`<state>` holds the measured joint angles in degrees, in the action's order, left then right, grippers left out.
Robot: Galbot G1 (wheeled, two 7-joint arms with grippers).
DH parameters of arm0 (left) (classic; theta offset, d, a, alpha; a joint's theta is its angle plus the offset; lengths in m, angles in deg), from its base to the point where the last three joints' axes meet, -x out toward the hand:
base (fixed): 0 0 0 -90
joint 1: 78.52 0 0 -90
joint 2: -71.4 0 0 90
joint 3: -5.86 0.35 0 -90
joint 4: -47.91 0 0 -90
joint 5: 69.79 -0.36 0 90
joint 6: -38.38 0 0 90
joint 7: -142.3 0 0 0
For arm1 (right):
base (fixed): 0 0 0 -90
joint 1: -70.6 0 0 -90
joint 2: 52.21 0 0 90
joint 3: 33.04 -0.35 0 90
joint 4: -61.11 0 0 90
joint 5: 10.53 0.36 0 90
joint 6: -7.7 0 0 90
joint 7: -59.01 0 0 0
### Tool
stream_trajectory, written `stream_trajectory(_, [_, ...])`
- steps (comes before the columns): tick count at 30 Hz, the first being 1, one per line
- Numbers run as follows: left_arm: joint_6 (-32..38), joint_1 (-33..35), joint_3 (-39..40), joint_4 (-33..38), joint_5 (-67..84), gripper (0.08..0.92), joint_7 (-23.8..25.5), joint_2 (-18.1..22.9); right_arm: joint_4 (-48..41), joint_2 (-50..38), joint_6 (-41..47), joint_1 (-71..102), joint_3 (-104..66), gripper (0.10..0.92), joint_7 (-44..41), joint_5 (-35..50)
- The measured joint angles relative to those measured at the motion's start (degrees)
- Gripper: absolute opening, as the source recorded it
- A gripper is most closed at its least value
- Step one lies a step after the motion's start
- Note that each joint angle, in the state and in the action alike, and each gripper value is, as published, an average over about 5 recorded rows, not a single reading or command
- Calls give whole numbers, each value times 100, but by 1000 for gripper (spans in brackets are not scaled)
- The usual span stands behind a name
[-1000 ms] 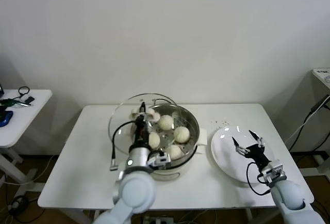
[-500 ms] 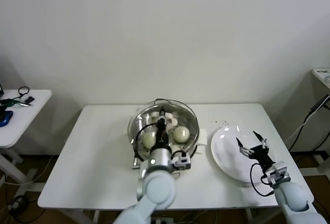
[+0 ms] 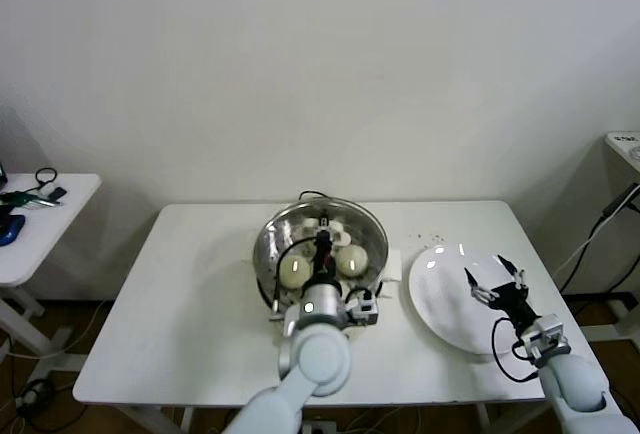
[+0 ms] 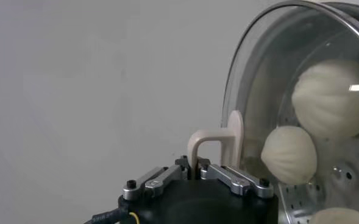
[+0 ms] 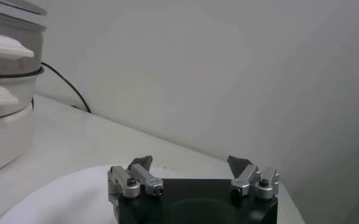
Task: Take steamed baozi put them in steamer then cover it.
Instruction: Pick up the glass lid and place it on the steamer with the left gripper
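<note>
Cover [image 3: 320,244] in left hand [image 3: 322,246], over steamer [image 3: 372,272].

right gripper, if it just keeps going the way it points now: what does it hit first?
Probably nothing soon. The right gripper, open over the white plate, points at the back wall; its wrist view shows table edge and wall ahead. The steamer sits off to one side. Depth unclear.

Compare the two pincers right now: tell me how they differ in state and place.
The left pincer is shut on the cover, gripping its handle over the steamer; the right pincer is open and holds nothing. The left sits mid-table above the baozi; the right hovers over the white plate. Both are black with metal fingers.
</note>
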<state>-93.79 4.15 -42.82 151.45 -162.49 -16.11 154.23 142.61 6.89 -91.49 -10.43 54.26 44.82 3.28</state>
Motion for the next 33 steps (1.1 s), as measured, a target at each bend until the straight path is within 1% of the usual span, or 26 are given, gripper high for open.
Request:
stream_trajectory(10, [-2, -1, 36, -110, 15, 149, -8, 13, -24, 1, -25, -14, -33, 823, -15, -23])
stream_trajectory(33, [-5, 17, 49, -277, 139, 149, -279, -55, -28, 33, -59, -11, -75, 823, -37, -139])
